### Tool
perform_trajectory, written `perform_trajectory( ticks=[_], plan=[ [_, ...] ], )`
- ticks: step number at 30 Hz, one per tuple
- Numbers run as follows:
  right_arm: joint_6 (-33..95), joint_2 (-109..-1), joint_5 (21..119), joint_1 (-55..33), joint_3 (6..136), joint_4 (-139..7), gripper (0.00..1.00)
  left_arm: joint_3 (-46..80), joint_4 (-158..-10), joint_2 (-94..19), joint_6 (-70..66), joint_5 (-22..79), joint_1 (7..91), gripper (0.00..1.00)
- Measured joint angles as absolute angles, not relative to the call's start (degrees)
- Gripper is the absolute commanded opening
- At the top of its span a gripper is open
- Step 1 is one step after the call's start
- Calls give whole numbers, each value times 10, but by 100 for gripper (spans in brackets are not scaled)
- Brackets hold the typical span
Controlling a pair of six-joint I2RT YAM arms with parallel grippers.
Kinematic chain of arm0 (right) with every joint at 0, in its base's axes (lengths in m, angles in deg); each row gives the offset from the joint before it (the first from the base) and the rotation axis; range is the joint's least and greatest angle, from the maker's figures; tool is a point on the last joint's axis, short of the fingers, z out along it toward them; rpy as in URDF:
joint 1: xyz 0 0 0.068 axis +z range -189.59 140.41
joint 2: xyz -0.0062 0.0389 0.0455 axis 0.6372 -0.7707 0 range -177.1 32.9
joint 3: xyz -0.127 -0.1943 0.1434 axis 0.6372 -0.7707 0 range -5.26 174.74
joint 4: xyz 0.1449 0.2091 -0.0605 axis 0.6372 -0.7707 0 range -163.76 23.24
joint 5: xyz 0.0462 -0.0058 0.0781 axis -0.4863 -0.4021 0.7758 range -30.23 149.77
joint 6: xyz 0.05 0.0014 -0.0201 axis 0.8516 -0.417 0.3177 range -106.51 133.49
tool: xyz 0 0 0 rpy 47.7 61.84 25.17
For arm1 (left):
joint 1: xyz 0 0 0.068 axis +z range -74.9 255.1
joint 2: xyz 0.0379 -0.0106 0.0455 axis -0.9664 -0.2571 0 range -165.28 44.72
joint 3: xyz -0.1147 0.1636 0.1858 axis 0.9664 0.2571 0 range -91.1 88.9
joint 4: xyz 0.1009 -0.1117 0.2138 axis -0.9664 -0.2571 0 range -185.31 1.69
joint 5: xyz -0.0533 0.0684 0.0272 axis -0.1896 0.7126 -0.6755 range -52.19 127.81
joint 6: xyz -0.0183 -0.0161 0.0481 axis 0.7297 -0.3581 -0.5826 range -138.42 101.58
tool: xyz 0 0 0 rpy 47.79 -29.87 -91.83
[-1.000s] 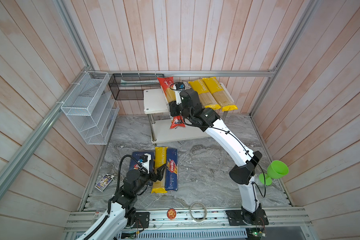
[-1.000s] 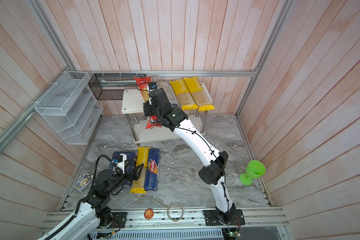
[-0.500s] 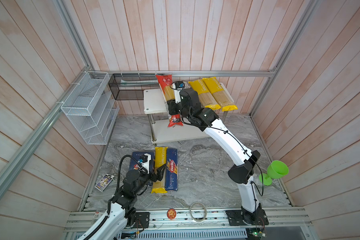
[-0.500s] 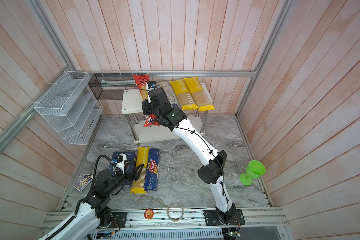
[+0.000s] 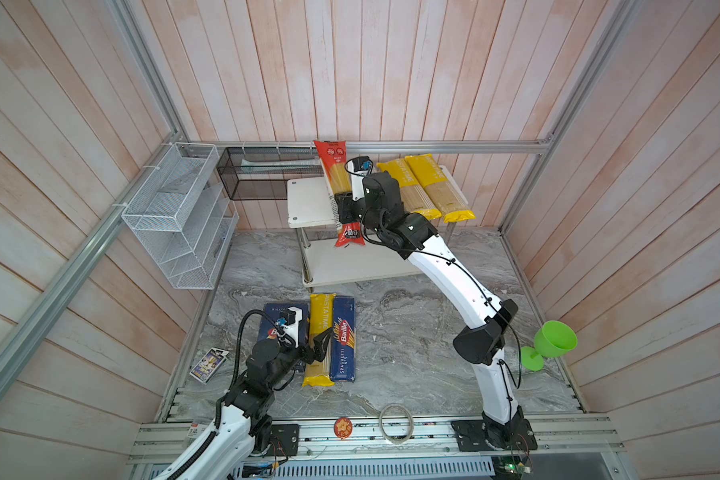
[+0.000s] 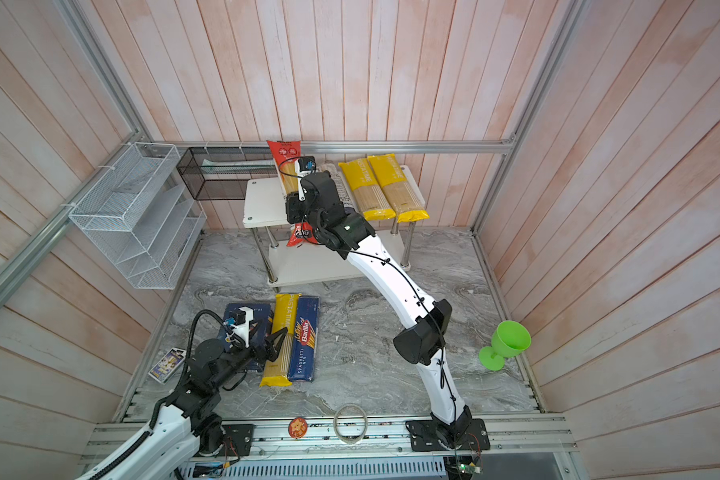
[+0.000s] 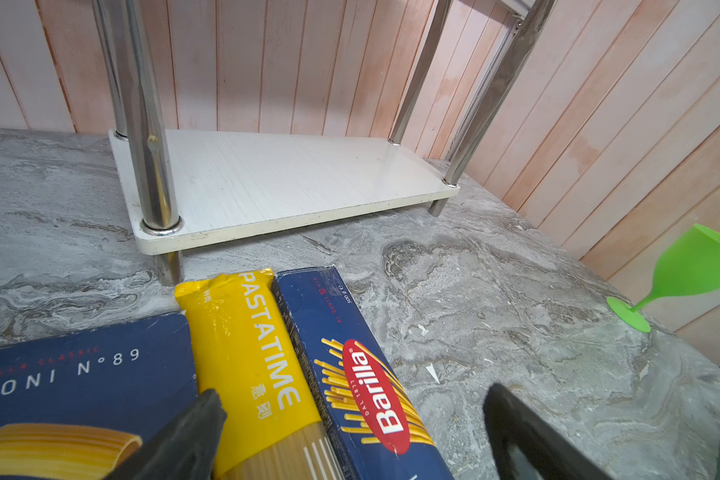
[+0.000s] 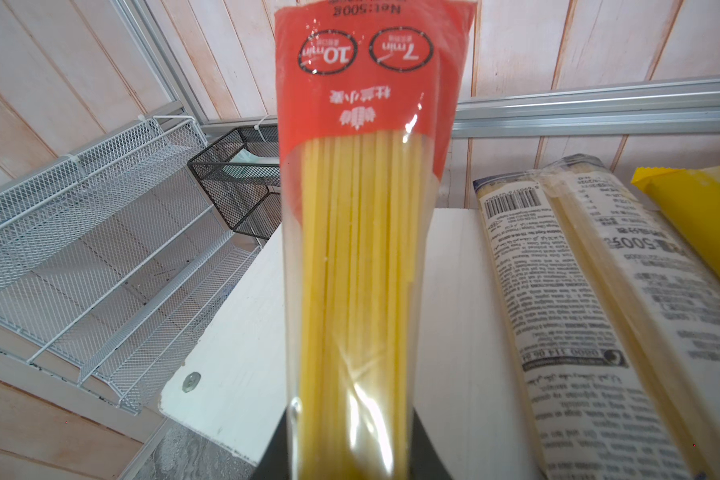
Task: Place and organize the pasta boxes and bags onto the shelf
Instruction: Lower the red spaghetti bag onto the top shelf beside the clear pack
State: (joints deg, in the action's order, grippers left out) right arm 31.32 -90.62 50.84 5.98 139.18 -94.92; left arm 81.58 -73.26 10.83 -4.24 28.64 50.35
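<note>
My right gripper is shut on the red bag of spaghetti. It holds the bag tilted above the left part of the shelf's top board, with the low end past the front edge. On that board lie two yellow bags and a clear labelled bag. The lower board is bare. On the floor a rigatoni box, a yellow bag and a spaghetti box lie side by side. My left gripper hovers open above them.
A white wire rack hangs on the left wall, beside a black mesh basket at the back. A green goblet stands at the right wall. A purple card packet, a tape ring and an orange disc lie near the front.
The right gripper has carried the red bag a little farther back and to the left over the top board. The left arm has not moved.
</note>
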Motion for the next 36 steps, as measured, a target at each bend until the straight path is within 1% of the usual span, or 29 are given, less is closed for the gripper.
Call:
perform_trajectory(
  ticks=[8, 17, 19, 21, 36],
  plan=[
    [313, -914, 508, 59, 1397, -931, 22, 816, -733, 115, -42, 287, 505, 99],
    [320, -920, 509, 54, 1401, -924, 28, 816, -733, 115, -42, 287, 505, 100],
    [321, -922, 509, 52, 1401, -923, 31, 816, -733, 115, -42, 287, 505, 100],
    [322, -923, 508, 51, 1401, -921, 37, 816, -733, 115, -42, 287, 505, 100],
    [321, -931, 494, 34, 1406, -886, 37, 816, -733, 115, -42, 287, 505, 100]
  ],
)
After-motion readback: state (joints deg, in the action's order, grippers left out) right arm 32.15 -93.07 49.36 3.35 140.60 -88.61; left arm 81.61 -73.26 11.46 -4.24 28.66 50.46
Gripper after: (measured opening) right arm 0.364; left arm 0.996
